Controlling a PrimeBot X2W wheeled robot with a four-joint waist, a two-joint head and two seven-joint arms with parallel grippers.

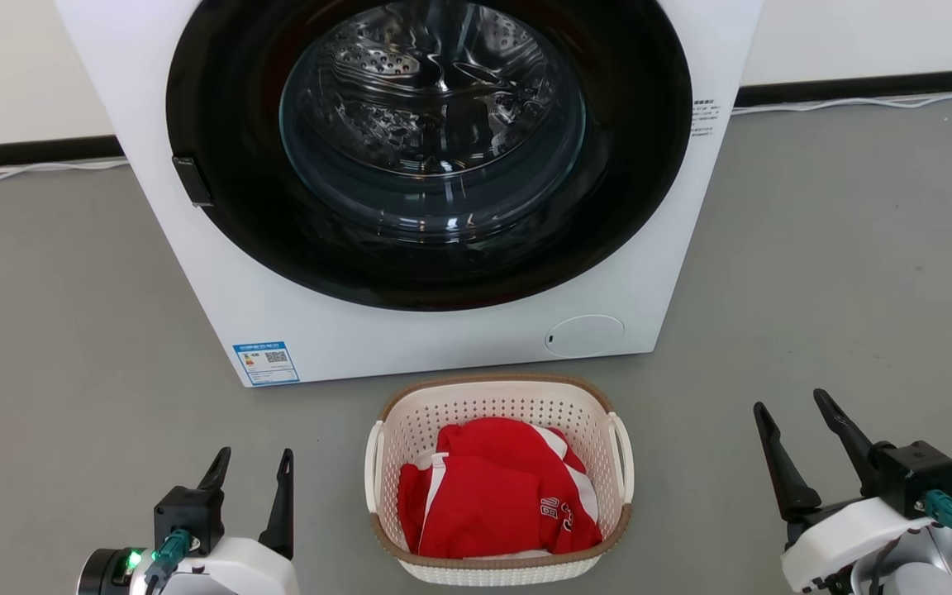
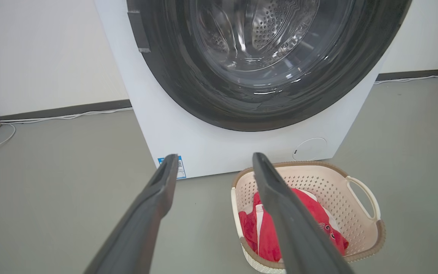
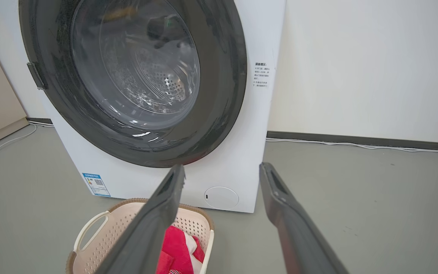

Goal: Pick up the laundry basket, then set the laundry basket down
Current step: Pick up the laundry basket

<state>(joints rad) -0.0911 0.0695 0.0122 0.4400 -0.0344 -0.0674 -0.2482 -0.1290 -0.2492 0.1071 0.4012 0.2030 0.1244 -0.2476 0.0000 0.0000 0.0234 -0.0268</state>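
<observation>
The laundry basket (image 1: 498,405) stands on the grey floor just in front of the washing machine, cream-white and perforated, with a brown rim and white loop handles on both sides. Red and white clothing (image 1: 497,492) lies inside it. My left gripper (image 1: 254,463) is open at the lower left, well apart from the basket's left handle. My right gripper (image 1: 792,407) is open at the lower right, farther from the right handle. The left wrist view has the basket (image 2: 340,190) past my right finger (image 2: 280,205). In the right wrist view the basket (image 3: 105,236) sits low and left.
A big white washing machine (image 1: 410,330) with a round dark glass door (image 1: 430,124) stands right behind the basket. White cables (image 1: 856,103) run along the dark skirting at the wall. Bare grey floor (image 1: 840,273) lies to both sides.
</observation>
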